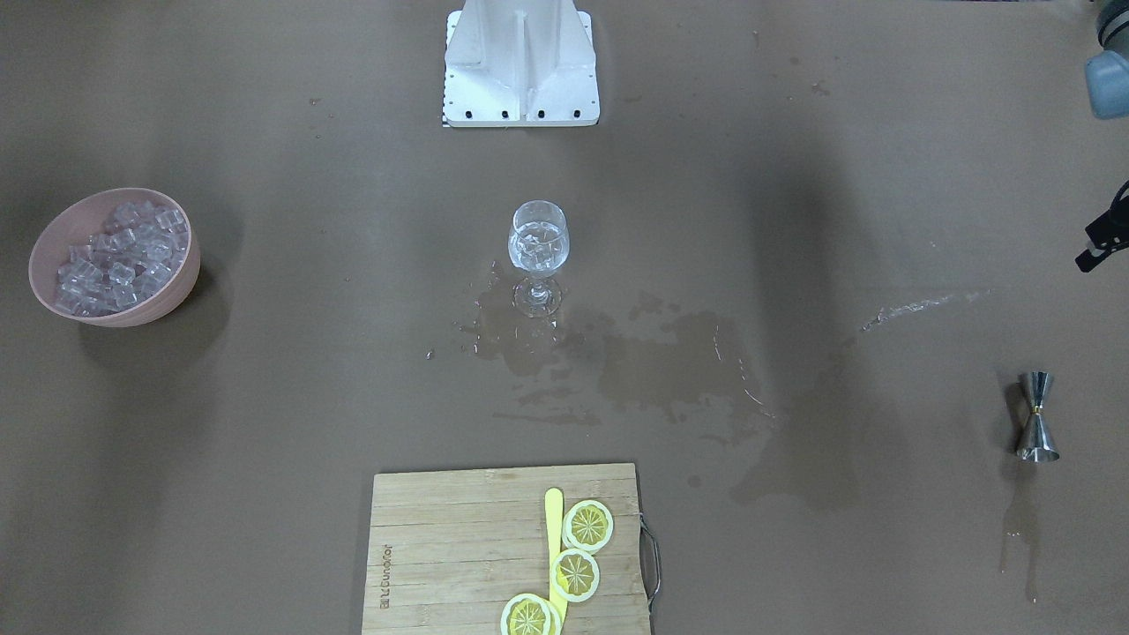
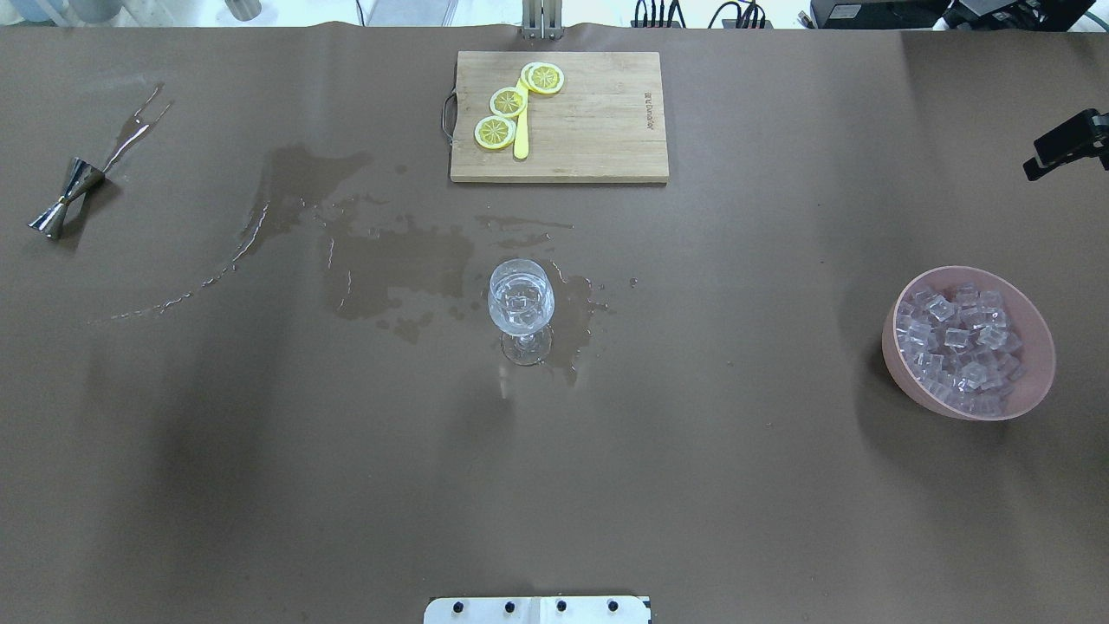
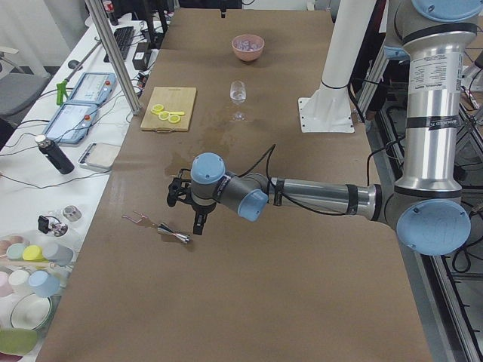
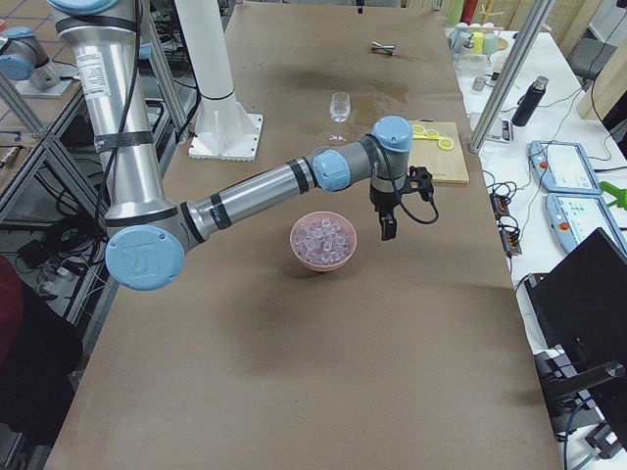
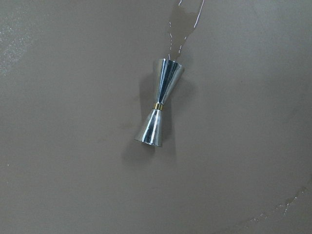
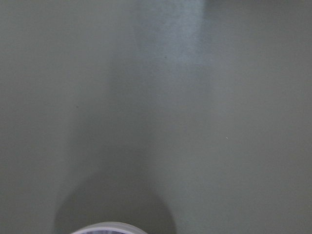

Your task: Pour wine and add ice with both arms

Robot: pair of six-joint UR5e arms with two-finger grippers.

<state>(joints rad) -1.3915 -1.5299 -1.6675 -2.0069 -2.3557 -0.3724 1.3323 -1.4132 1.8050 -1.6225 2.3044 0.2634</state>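
Observation:
A stemmed glass (image 1: 539, 247) stands upright mid-table (image 2: 521, 303) and holds clear wine and a few ice cubes. A pink bowl (image 1: 172, 300) full of ice (image 1: 119, 260) sits on my right side (image 2: 957, 347). A steel jigger (image 1: 1036, 416) lies on its side at my far left (image 5: 157, 108). My left gripper (image 3: 198, 225) hovers above the jigger; only a black part of it shows at the front view's edge (image 1: 1101, 238). My right gripper (image 4: 386, 229) hangs just beyond the bowl, cut off at the overhead view's edge (image 2: 1061, 147). Both grippers are open.
Wet patches (image 1: 670, 362) spread from the glass toward the jigger (image 2: 390, 260). A wooden cutting board (image 1: 459, 547) with lemon slices (image 1: 587, 526) and a yellow knife lies at the far edge. The white stand base (image 1: 520, 70) sits on the robot's side.

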